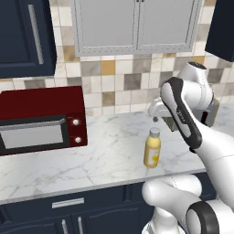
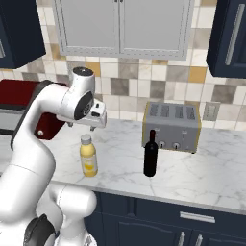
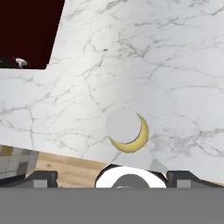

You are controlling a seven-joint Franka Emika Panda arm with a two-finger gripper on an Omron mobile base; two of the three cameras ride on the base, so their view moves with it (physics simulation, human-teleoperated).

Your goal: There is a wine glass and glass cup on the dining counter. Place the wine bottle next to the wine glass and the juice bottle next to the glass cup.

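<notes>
The juice bottle (image 1: 152, 148) stands upright on the white marble table (image 1: 105, 151) under the wall cabinets, near the table's front edge, with bare marble on every side of it. The fingers (image 2: 80, 126) hang above its grey-white cap, spread wide and released, grasping nothing; a clear gap separates them from the cap in the right base view. In the hand view the cap appears as a pale disc with the yellow body of the bottle (image 3: 127, 131) showing as a crescent around one side, and the two dark finger tips (image 3: 41, 177) stand far apart at the bottom of that view, one to each side of the bottle. The wine bottle (image 2: 151, 153) stands upright further along toward the table's right end, well apart from the yellow bottle, a little back from the front edge and just in front of the silver toaster (image 2: 172, 126), which sits against the tiled back wall. A red microwave (image 1: 41, 119) occupies the table's left end, set back toward the wall, with a broad stretch of open marble between it and the juice bottle. The strip between the two bottles is likewise bare. Below the front edge run dark navy drawers (image 2: 192, 216).
</notes>
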